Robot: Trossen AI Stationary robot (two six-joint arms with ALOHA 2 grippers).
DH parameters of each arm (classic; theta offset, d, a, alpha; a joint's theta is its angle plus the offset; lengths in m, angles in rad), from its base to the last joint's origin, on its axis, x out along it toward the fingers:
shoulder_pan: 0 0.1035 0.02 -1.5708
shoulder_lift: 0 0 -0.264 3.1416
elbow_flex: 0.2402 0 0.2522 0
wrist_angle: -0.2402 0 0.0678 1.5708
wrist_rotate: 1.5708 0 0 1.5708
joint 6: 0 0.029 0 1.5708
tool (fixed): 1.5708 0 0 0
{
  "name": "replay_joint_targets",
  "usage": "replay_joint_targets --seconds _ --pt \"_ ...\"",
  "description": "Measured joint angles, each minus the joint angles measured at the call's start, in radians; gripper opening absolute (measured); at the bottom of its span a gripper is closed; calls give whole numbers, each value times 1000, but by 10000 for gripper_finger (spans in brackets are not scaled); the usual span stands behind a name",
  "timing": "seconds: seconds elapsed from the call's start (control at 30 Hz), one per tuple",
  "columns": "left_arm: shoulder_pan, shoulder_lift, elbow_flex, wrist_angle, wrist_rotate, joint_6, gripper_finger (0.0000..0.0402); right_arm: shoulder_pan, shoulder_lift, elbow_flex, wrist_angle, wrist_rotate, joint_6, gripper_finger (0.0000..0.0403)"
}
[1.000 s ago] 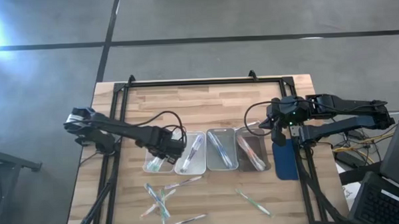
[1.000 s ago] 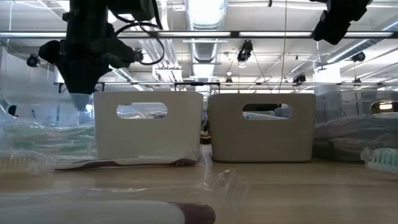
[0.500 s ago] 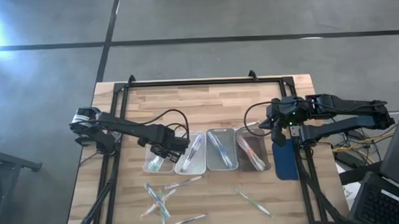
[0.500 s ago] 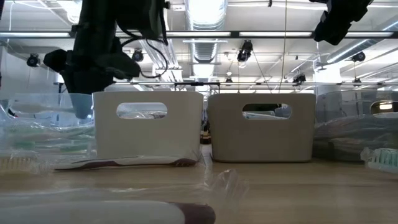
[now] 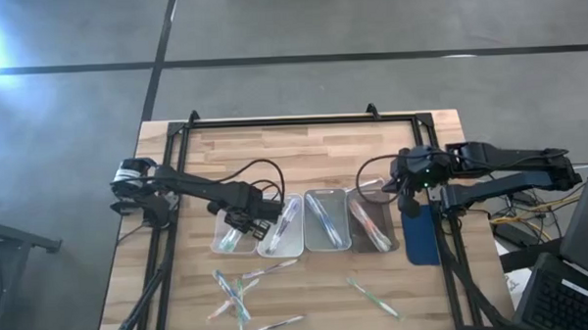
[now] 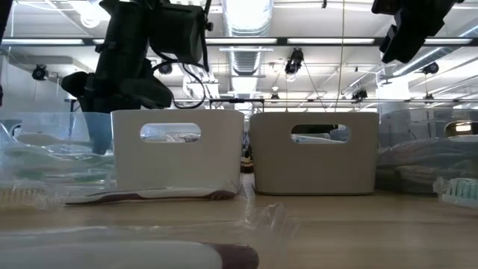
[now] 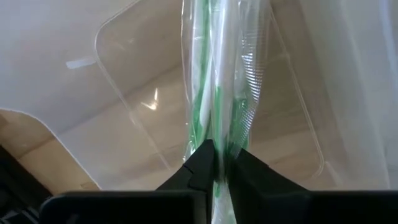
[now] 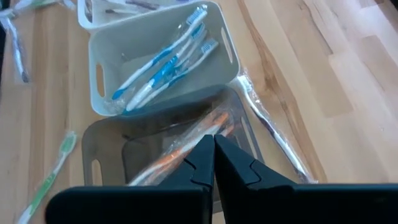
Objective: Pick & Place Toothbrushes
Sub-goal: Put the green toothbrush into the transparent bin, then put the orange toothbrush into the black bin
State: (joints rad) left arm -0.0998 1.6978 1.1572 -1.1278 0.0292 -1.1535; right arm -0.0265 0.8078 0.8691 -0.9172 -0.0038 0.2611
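Four bins [image 5: 326, 221] are sitting in a row; the left claw [image 7: 217, 167] is pinching one green toothbrush [image 7: 208, 93]; the right claw [image 8: 213, 151] is hanging closed, empty.

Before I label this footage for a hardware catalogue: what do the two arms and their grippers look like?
Both arms are dark and slim with jointed segments. The left arm trails looping black cables, with a pale metallic base joint. Each gripper, left gripper and right gripper, has two black, wedge-shaped fingers.
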Motion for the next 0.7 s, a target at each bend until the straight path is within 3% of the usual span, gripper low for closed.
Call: replay_joint_targets --seconds 0.47,0.63,0.7 --pt "2 -18 0 -6 39 31 144 0 0 -23 1 0 -2 8" --pt "17 -18 17 -30 170 103 174 0 0 -23 1 0 0 8" --pt "17 -21 34 -56 178 105 178 0 0 -23 1 0 0 8"
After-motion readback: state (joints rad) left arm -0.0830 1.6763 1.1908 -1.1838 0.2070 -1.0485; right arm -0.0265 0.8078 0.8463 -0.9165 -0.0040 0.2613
